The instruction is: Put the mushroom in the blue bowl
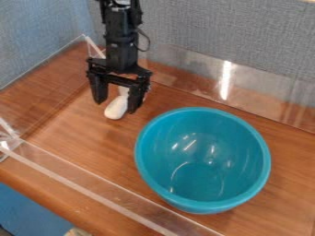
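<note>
You see one black arm coming down from the top edge of the view, a little left of the middle. Its last link stands almost vertical, and some thin cables run along it. The wrist keeps the gripper (118, 95) pointing straight down. The jaws are spread wide apart, one dark finger (98, 88) on the left and the other on the right. Both fingers hang parallel to each other, with their tips low, close to the surface. Between the fingers there is a clear gap, and they squeeze nothing.
</note>
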You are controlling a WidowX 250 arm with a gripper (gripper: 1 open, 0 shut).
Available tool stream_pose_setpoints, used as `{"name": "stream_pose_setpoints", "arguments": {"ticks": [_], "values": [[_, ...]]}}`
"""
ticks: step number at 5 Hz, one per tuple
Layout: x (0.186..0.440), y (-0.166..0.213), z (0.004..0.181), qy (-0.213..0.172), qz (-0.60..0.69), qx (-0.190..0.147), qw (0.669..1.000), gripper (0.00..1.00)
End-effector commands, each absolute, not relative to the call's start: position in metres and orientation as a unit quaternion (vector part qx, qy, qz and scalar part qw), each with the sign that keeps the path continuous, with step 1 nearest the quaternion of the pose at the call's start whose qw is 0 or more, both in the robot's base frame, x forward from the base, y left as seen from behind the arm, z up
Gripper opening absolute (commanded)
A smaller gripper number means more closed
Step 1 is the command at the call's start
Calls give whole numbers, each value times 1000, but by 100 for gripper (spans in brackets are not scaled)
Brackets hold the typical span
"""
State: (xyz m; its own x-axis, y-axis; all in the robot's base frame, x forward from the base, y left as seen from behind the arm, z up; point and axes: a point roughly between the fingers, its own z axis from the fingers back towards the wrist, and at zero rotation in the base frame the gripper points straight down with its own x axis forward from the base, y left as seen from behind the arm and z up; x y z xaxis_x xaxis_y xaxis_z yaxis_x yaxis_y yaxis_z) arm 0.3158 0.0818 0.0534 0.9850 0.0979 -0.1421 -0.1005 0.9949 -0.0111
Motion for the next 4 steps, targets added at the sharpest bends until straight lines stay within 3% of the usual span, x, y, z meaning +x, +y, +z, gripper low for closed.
{"name": "stream_pose_setpoints", "arguments": {"ticks": [1,4], "values": [[328,93,66,37,57,-2,998,100],[336,98,52,27,52,-6,998,100]]}}
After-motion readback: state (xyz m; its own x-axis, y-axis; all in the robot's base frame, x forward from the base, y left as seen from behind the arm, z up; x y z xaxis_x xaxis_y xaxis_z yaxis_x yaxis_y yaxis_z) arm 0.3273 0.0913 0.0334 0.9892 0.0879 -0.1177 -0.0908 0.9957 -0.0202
